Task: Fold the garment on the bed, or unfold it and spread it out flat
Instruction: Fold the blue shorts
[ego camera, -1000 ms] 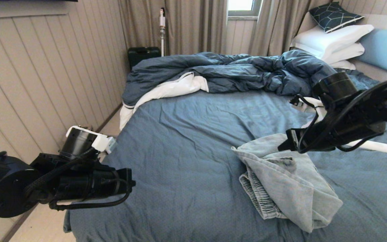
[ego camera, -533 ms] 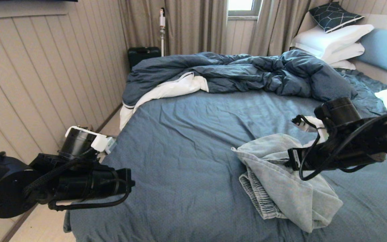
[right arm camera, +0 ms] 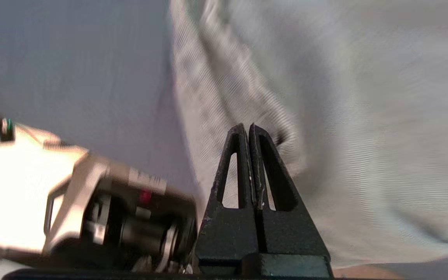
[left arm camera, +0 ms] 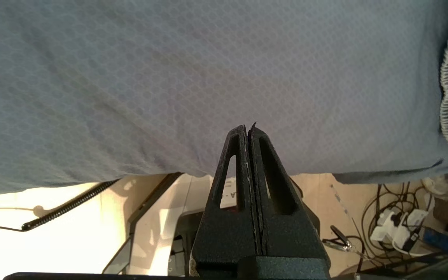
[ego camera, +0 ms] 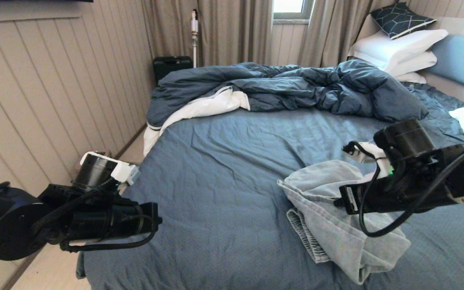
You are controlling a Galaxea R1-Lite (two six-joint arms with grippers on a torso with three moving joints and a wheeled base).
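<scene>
At the lower left of the head view, the left gripper (ego camera: 156,220) hangs idle over the near edge of the bed (ego camera: 224,161), its arm parked clear of the work, presumably so the other arm can reach the cloth unhindered. Its wrist view shows what the head view cannot: the two fingers pressed flat together with nothing between them, the slate-blue sheet (left arm camera: 193,77) beyond, and a ribbed grey waistband edge just entering at the right border. In the upper middle of the head view, the duvet (ego camera: 280,86) lies bunched toward the far side, leaving the sheet bare as a working surface. At the lower right, the garment (ego camera: 336,229) lies on the sheet in a loosely folded heap, its gathered waistband showing at its left side. The right gripper (ego camera: 342,199) sits over the heap's middle, its fingertips just visible to the head camera past its own body. The right wrist view supplies the missing detail: the jaws are clenched tip to tip, with the garment (right arm camera: 344,116) close behind them; whether a pinch of cloth is caught between them cannot be told. The left arm's white wrist housing (right arm camera: 72,194) appears in the head view.
</scene>
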